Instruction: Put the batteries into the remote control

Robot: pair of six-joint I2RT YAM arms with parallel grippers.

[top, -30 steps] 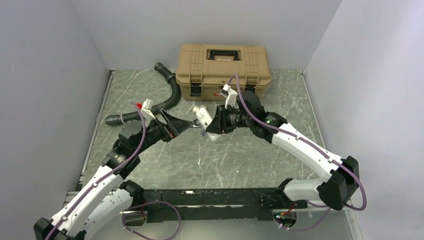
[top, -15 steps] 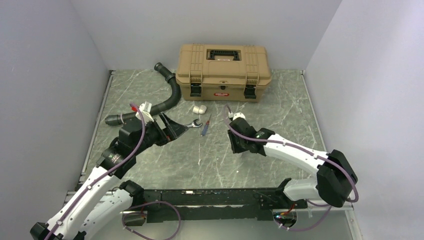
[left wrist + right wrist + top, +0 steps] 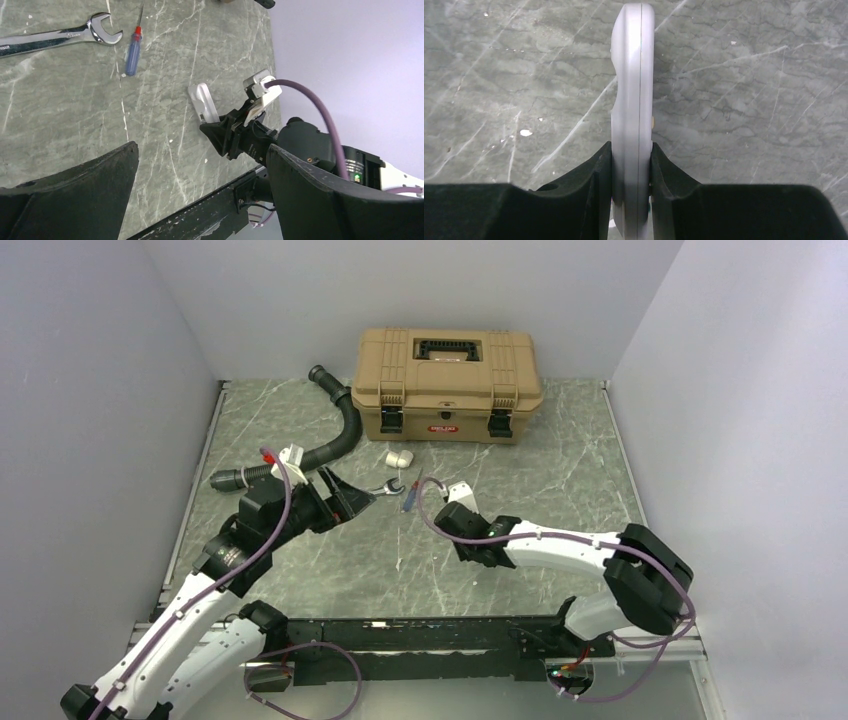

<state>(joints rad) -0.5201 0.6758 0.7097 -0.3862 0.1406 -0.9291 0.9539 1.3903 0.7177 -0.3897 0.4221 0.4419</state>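
The remote control [image 3: 633, 90] is a slim white handset, seen edge-on in the right wrist view. My right gripper [image 3: 632, 165] is shut on its lower part, one black pad on each flat face. In the left wrist view the remote control [image 3: 202, 102] sticks out of the right gripper [image 3: 220, 134] just over the marble table. From above, the right wrist [image 3: 470, 535] hides most of it. My left gripper [image 3: 350, 498] hangs open and empty to the left, its fingers [image 3: 75, 190] spread wide. No batteries are in view.
A wrench [image 3: 385, 488] and a blue-handled screwdriver [image 3: 411, 493] lie between the arms. A stubby white cylinder [image 3: 400, 457] sits behind them. A tan toolbox [image 3: 447, 370] stands at the back, with a black hose [image 3: 335, 435] curving to its left.
My right arm has swung down and toward the near edge from in front of the toolbox, carrying the remote control. The left arm has barely moved and stays open.
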